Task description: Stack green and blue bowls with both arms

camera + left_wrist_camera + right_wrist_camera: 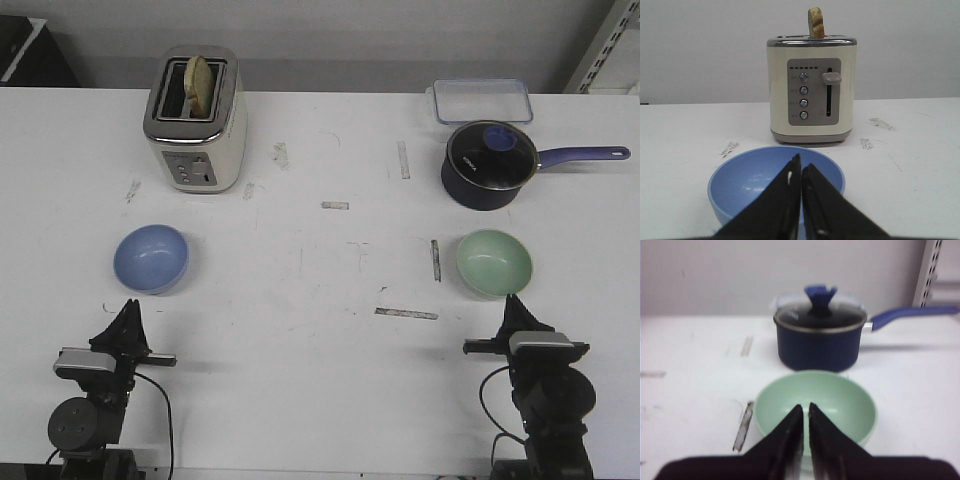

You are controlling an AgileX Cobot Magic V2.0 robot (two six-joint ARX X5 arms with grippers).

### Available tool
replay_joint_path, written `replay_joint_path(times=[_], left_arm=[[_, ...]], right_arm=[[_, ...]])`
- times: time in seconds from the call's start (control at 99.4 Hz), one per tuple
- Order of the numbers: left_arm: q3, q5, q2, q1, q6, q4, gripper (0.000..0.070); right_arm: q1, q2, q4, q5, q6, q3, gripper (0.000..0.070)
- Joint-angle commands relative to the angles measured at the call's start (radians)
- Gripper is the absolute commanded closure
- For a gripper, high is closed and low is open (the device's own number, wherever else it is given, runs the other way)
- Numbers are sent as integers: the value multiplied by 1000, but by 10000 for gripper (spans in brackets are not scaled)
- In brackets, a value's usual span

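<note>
At nine o'clock on the white table [320, 380], the blue bowl [151, 259] sits upright and empty, with the left gripper [127, 312] parked just in front of its near rim, pincers pressed together on nothing, as the left wrist view [801, 172] confirms. That lineup looks like a ready pose: arm and bowl are paired, so each can be lifted by its own side. Up at eleven o'clock the toaster [195, 120] stands with a slice [200, 84] poking out, well apart from the bowl and no obstacle. Open tabletop lies between the bowls, scuffed with tape marks, a fair spot for stacking. At three o'clock sits the green bowl [494, 262], with the right gripper [517, 308] closed and empty just in front of it. The saucepan [490, 165] stands near, beyond the green bowl; its handle could catch a high swing. A clear container [482, 100] rests behind the pan.
</note>
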Motion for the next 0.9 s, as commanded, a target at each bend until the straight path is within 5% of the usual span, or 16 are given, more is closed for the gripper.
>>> replay_joint_path(times=[0.0, 0.382, 0.684, 0.885], left_arm=[[-22, 0, -3, 1, 2, 16, 698], [-22, 0, -3, 1, 2, 15, 698], [-22, 0, -3, 1, 3, 16, 698], [-22, 0, -3, 1, 2, 16, 698]], right_arm=[[2, 64, -3, -1, -7, 48, 693], [2, 418, -268, 6, -4, 340, 693], [-30, 588, -314, -3, 104, 459, 693], [-115, 705, -417, -122, 162, 581, 691]])
